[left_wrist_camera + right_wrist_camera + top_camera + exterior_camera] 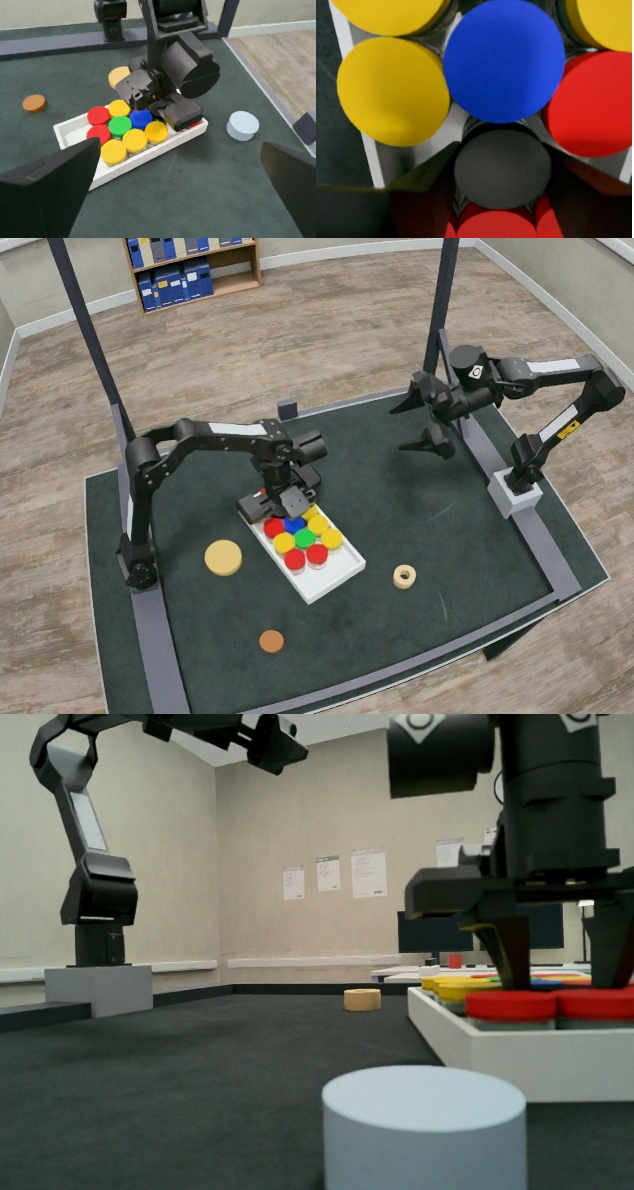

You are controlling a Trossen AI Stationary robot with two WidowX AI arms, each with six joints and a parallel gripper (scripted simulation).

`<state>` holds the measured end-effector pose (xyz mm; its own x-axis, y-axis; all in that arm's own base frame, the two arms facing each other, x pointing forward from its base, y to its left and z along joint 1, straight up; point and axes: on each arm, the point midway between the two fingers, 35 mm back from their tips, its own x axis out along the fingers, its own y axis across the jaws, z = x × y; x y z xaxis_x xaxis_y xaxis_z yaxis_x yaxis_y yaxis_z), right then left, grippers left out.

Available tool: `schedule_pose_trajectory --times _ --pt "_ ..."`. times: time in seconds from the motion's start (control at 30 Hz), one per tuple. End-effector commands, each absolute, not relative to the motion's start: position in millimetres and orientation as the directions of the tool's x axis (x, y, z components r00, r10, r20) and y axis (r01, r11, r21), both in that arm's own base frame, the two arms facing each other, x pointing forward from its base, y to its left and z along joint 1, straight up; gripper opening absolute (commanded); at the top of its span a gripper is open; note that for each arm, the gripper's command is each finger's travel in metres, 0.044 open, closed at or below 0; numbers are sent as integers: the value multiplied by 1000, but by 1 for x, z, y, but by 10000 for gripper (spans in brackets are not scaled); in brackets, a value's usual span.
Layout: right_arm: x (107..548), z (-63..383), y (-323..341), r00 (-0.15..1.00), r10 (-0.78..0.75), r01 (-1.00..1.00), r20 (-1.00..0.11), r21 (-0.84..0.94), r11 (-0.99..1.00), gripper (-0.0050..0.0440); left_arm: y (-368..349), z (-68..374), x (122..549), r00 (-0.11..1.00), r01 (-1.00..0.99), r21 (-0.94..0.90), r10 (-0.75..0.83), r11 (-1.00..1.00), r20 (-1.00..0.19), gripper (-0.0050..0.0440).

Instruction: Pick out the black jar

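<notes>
The white tray [307, 550] lies mid-table, packed with jars with red, yellow, blue and green caps. My right gripper [284, 509] is down among the jars at the tray's far end. In the right wrist view its fingers flank the black jar [502, 167] on both sides and press against it below the cap. The black jar still stands in the tray, between the blue-capped jar [504, 60] and red-capped ones. In the exterior view the fingertips [560, 982] reach below cap level. My left gripper [409, 425] is open and empty, high at the table's far right.
A tan disc [223, 557], a cream ring [406, 573] and an orange disc [271, 641] lie on the mat around the tray. A pale grey cylinder [243, 125] stands beyond the tray's far end. A grey frame rail edges the table.
</notes>
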<state>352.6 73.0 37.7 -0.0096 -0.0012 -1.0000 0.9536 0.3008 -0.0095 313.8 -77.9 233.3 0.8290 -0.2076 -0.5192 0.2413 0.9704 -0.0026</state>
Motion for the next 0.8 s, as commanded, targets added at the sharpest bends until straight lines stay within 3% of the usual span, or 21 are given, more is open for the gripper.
schedule_pose_trajectory --times 0.0,0.17,0.43,0.63,0.77 --pt "359 56 73 43 9 954 -999 44 298 106 -80 243 314 843 248 -1 -216 969 -493 440" --pt "360 84 73 48 10 953 -999 49 298 0 -80 243 314 843 248 -1 -216 969 -493 440" --pt "357 157 73 47 10 953 -999 48 298 -3 -80 243 314 843 248 -1 -216 969 -493 440" --pt "357 178 73 20 4 954 -1000 20 298 -5 -80 243 314 843 248 -1 -216 969 -493 440" --pt "356 183 73 20 4 954 -1000 20 298 -35 -80 243 314 843 248 -1 -216 969 -493 440"
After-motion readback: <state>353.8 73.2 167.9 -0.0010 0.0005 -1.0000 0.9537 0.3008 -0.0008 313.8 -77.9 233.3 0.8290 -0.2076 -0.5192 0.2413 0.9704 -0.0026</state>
